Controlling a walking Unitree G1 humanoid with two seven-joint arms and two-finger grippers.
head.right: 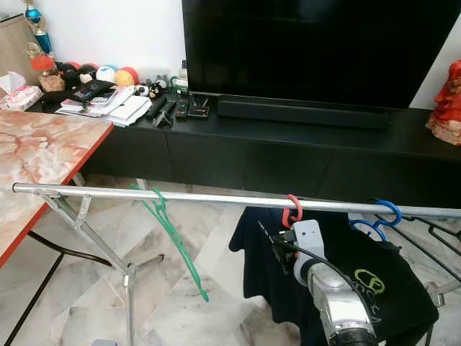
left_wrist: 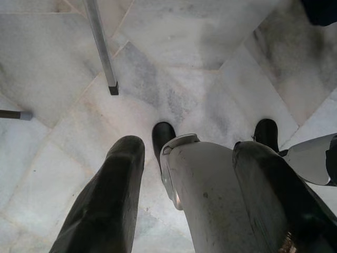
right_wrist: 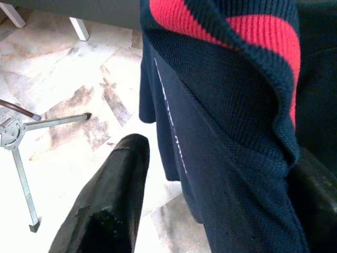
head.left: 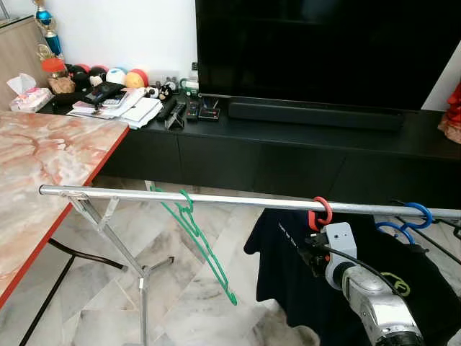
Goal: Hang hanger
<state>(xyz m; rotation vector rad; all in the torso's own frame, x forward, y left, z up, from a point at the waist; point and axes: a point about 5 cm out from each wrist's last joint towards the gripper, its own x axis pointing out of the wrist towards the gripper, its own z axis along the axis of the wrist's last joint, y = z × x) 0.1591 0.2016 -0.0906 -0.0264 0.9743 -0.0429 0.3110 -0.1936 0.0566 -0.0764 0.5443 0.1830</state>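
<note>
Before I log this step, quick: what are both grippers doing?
Left gripper: open, empty, pointing at the floor.
Right gripper: open around the shirt under the red hanger.

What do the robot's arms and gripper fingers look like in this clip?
The right arm is a silver metal cylinder, with a light grey box-shaped wrist block and a black cable looping along it. The right gripper and left gripper each have two long, matte black, slightly scuffed fingers with rounded tips.
</note>
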